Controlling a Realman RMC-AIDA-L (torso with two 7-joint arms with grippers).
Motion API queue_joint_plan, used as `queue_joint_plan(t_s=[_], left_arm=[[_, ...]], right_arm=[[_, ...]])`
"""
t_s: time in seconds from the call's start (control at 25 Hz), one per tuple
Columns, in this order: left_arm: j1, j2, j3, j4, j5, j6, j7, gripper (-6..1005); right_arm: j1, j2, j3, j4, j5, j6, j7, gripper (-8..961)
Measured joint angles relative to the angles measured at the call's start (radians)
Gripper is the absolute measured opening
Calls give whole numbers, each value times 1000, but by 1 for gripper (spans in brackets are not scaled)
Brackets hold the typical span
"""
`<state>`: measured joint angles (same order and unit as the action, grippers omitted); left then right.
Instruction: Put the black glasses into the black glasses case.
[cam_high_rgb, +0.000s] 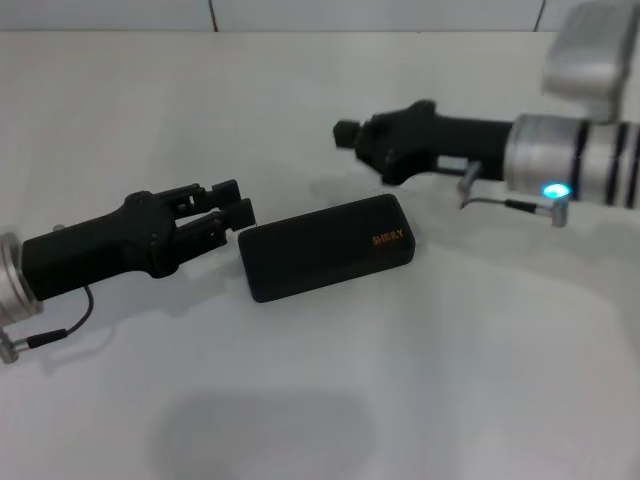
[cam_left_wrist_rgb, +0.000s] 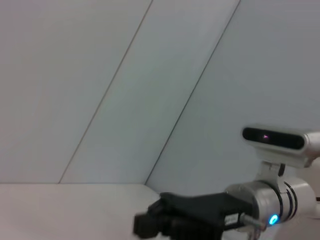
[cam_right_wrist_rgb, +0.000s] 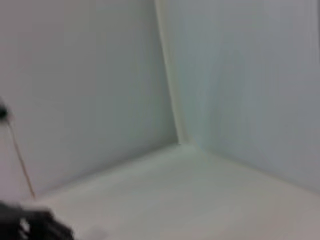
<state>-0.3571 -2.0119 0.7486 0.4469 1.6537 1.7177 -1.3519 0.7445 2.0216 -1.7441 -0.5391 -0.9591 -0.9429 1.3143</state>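
Note:
The black glasses case (cam_high_rgb: 328, 246) lies closed on the white table in the middle of the head view, with orange lettering on its lid. The black glasses are not in view. My left gripper (cam_high_rgb: 232, 203) hovers just off the case's left end, its fingers (cam_high_rgb: 222, 189) slightly apart and empty. My right gripper (cam_high_rgb: 346, 133) is behind and above the case, apart from it, with its fingers together and empty. It also shows in the left wrist view (cam_left_wrist_rgb: 146, 226).
The white table (cam_high_rgb: 420, 380) stretches around the case. White wall panels (cam_left_wrist_rgb: 150, 75) stand behind it. A blue light (cam_high_rgb: 556, 190) glows on the right wrist. A dark blurred shape (cam_right_wrist_rgb: 30, 226) sits low in the right wrist view.

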Motion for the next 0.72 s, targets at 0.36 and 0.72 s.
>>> queue_joint_plan(t_s=[0.36, 0.72], left_arm=[[6, 13, -11, 8, -32, 115, 20, 434], [2, 32, -5, 26, -31, 161, 20, 563]], right_arm=[[-132, -76, 285, 50, -19, -473, -114, 138], [-216, -200, 372, 56, -260, -822, -143, 467]])
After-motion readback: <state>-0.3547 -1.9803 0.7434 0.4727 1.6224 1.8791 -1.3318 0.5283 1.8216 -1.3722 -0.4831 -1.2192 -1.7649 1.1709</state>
